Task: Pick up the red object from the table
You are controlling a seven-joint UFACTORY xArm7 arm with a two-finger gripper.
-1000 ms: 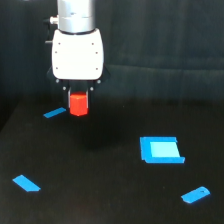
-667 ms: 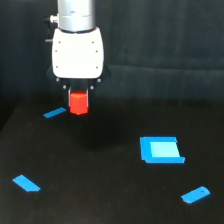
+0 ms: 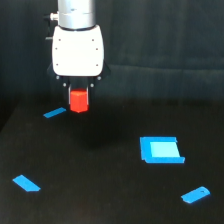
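Note:
The red object (image 3: 78, 101) is a small red-orange block held under the white arm head, at the upper left of the exterior view. My gripper (image 3: 78, 95) is shut on the block's top, with dark fingers on either side of it. The block hangs above the black table (image 3: 100, 190), not touching it as far as I can tell. Its lower half shows clearly below the fingers.
Flat blue pieces lie on the table: a thin strip (image 3: 54, 113) just left of the block, a square piece (image 3: 160, 149) at the right, a small bar (image 3: 26, 183) at the lower left and another (image 3: 195, 194) at the lower right. A dark curtain hangs behind.
The arm and the held red block have risen slightly. The blue pieces have not moved.

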